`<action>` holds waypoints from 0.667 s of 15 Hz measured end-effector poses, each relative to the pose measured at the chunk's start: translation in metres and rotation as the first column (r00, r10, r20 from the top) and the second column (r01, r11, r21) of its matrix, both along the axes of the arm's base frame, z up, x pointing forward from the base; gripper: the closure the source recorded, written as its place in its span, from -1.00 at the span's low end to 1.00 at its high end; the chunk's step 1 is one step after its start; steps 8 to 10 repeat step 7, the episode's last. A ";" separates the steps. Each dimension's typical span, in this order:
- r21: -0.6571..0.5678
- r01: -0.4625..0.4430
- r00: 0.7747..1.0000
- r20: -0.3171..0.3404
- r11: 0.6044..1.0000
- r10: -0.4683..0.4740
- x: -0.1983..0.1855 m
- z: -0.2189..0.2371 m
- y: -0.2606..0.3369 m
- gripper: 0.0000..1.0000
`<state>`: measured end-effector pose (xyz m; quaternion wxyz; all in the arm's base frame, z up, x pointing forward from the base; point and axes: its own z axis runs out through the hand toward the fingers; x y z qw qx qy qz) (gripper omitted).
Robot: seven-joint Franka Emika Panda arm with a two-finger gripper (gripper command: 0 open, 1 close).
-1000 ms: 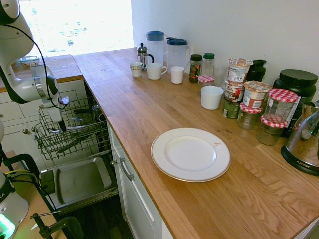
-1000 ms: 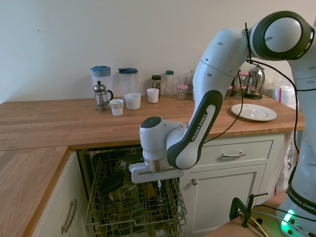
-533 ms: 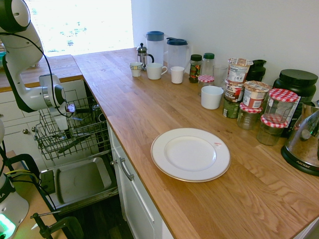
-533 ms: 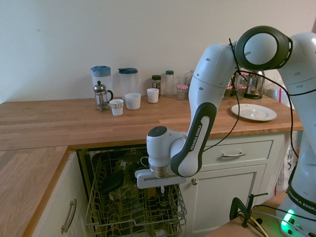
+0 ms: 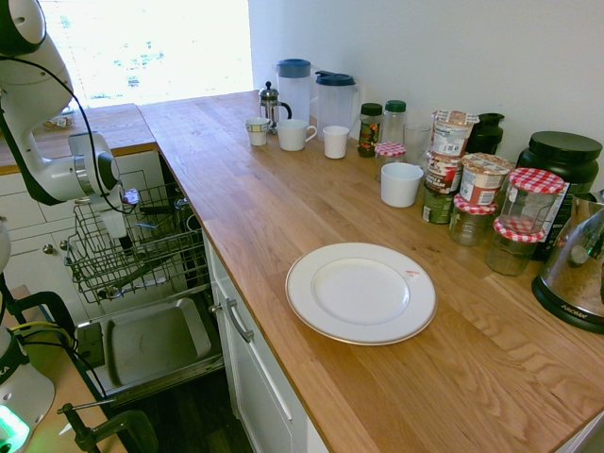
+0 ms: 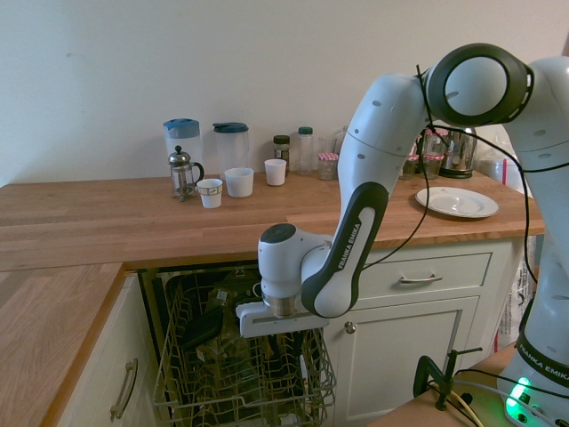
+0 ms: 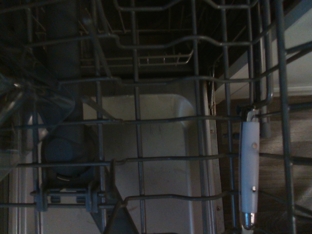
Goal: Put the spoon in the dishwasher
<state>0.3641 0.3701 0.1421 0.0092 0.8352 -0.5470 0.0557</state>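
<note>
The dishwasher (image 5: 156, 344) stands open under the wooden worktop, its grey door dropped flat and its dark wire rack (image 5: 142, 260) pulled out. My gripper (image 6: 286, 336) hangs over the rack's front right part, open, with nothing in it. A little below it, the spoon (image 6: 302, 367) stands slim and pale among the rack wires, apart from the gripper. The wrist view shows the spoon (image 7: 248, 170) leaning against a rack wire (image 7: 195, 122), over the floor beside the pale door.
Dark dishes (image 6: 204, 327) lie in the rack's left half. White cupboard doors (image 5: 255, 377) flank the dishwasher. On the worktop stand a white plate (image 5: 360, 293), cups (image 5: 293, 135), two jugs (image 5: 336, 94), a cafetière (image 5: 270, 104) and several jars (image 5: 472, 189).
The gripper has shifted slightly towards the rack's middle and opened. The spoon, held under it before, now sits lower among the rack wires.
</note>
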 end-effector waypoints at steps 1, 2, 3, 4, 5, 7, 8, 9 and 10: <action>-0.007 -0.001 1.000 0.009 1.000 0.001 -0.002 0.015 0.001 -1.00; -0.017 0.001 1.000 0.017 1.000 0.000 -0.006 0.030 0.000 -1.00; -0.027 0.005 1.000 0.025 1.000 -0.005 -0.012 0.048 -0.002 -1.00; -0.037 0.010 0.999 0.031 0.999 -0.009 -0.019 0.067 -0.003 -1.00; -0.045 0.015 0.999 0.034 0.999 -0.013 -0.028 0.086 -0.002 -1.00; -0.054 0.023 0.999 0.043 0.998 -0.021 -0.048 0.123 0.001 -1.00; -0.054 0.023 0.999 0.043 0.998 -0.021 -0.048 0.123 0.001 -1.00; -0.054 0.023 0.999 0.043 0.998 -0.021 -0.048 0.123 0.001 -1.00; -0.054 0.023 0.999 0.043 0.998 -0.021 -0.048 0.123 0.001 -1.00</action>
